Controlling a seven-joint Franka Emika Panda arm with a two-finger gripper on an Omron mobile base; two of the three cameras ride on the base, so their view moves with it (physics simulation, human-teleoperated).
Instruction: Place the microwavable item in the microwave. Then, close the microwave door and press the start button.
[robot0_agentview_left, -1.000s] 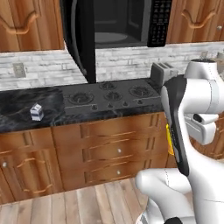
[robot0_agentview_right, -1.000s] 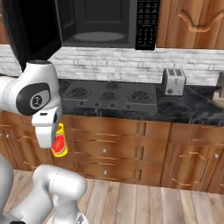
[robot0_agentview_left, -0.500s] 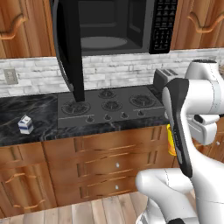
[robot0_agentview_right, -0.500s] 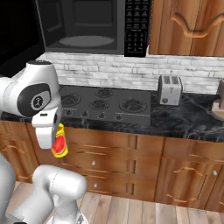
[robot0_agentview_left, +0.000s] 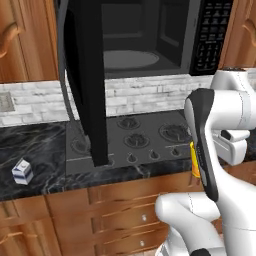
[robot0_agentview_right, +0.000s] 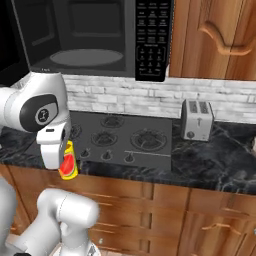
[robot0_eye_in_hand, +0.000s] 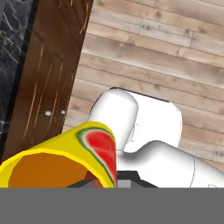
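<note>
Yellow cup (robot0_agentview_right: 68, 162) gripped in downward-pointing pincer (robot0_agentview_right: 66, 172), arm folded low before the counter (robot0_agentview_right: 210, 170), beneath open microwave (robot0_agentview_right: 95, 37).

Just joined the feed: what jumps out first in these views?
The black microwave hangs open above the stove, its door swung far out to the left and its turntable bare. Down in front of the cabinets, the hand is shut on the yellow watermelon-print cup.

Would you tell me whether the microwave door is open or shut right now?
Open. The microwave door stands swung out to the left, leaving the microwave cavity and its round turntable exposed.
</note>
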